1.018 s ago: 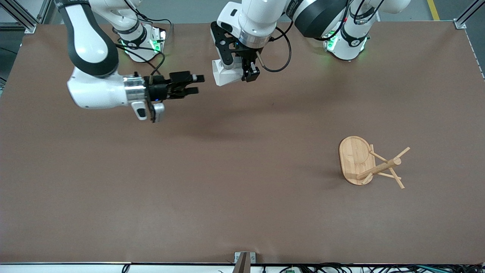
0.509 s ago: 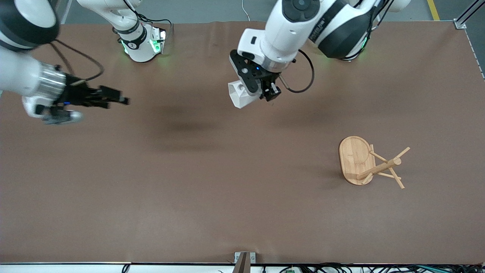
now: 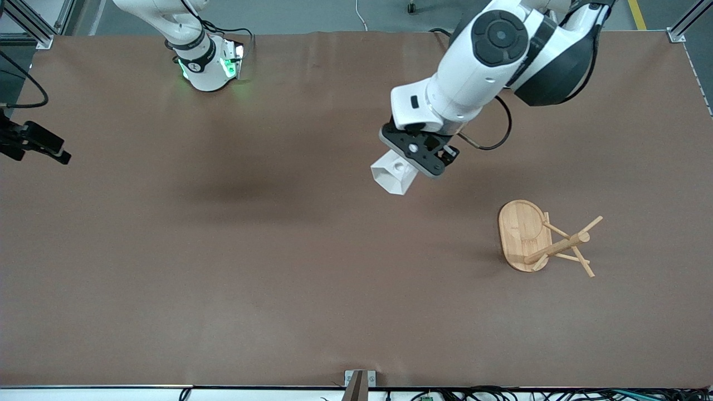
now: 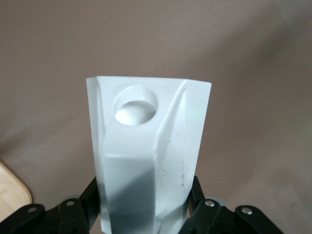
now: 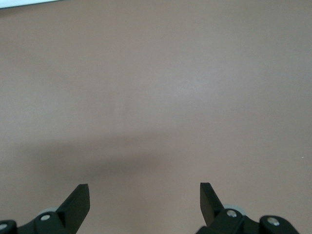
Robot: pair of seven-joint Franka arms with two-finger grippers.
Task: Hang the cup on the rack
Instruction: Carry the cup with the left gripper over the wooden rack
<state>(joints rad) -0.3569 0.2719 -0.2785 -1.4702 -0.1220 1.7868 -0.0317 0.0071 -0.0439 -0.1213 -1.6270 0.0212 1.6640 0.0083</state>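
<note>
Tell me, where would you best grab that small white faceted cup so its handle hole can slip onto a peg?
By its faceted body, as the left gripper does now: fingers clamp opposite flat walls of the small white faceted cup. That leaves the blocky handle and its round hole free, facing outward for a peg of the bamboo rack.

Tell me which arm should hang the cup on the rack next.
The left. Its gripper already holds the cup over the table, fairly near the rack. The right gripper is open and empty at the table's right-arm end.
</note>
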